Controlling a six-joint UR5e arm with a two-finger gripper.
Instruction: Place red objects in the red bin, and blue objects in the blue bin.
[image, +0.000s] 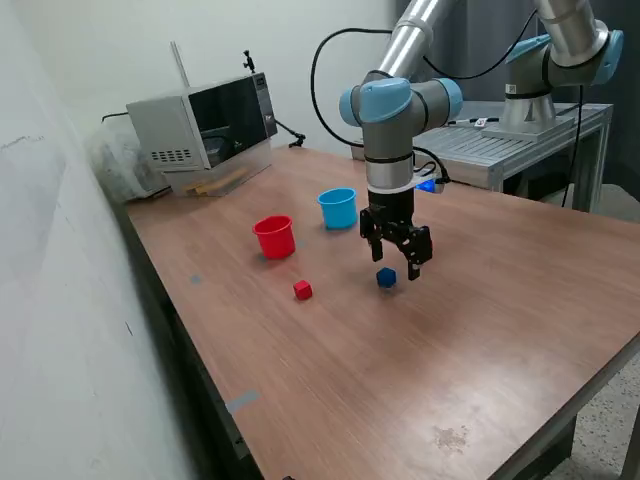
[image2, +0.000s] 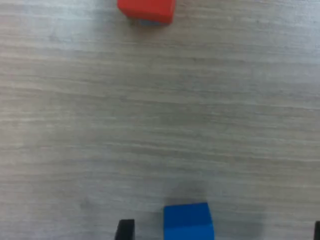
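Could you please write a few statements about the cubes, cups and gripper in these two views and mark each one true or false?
1. The blue cube sits inside the blue cup. False: it lies on the table, apart from the cup.
2. The gripper is open, with nothing in it. True.
3. The red cup stands upright on the table. True.
4. The red cube lies to the exterior view's right of the blue cube. False: it lies to its left.
5. In the wrist view, the blue cube lies between the fingertips. True.
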